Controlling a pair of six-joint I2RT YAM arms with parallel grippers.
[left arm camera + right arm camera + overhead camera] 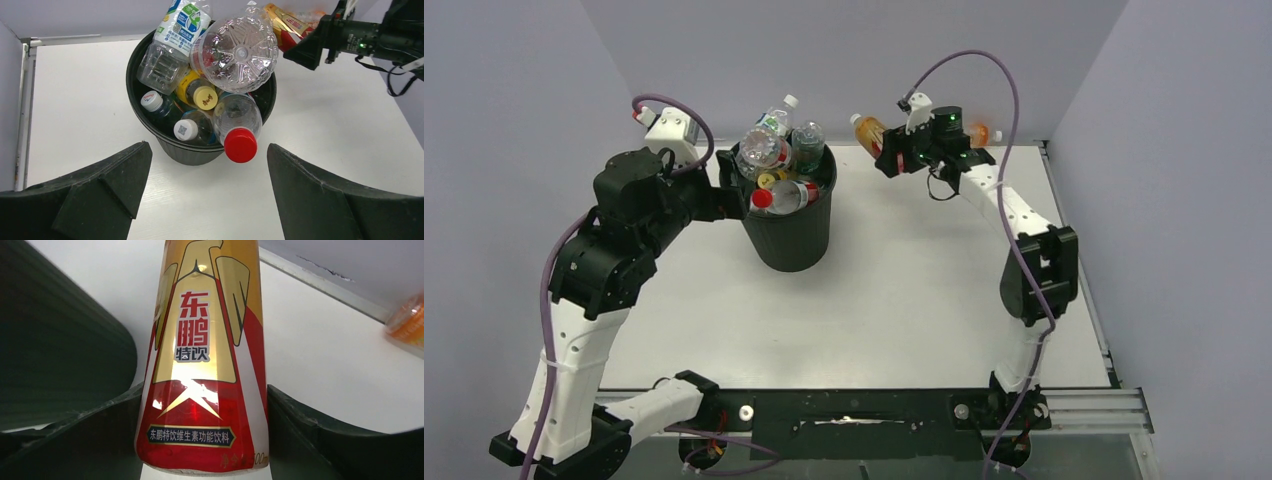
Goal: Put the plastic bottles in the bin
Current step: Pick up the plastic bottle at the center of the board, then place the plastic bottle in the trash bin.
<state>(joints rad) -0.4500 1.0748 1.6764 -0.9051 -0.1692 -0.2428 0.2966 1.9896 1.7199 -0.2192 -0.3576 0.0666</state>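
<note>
where the white tabletop (904,300) meets grey walls (824,50), the black bin (789,245) stands heaped with clear bottles (764,150); the right tool (886,150) clamps a gold-and-red bottle (868,130) right of it, the left tool (207,147) gapes empty near its rim.

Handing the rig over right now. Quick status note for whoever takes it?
Grippers: the left gripper is open and empty, by the bin's left side. The right gripper is shut on the gold-and-red bottle, to the right of the bin near the far edge.
Done: the bin is heaped with bottles, several poking above the rim.
Left: drop the held bottle in, then fetch the orange bottle at the far edge behind the right arm. There's little room, so place gently.
</note>
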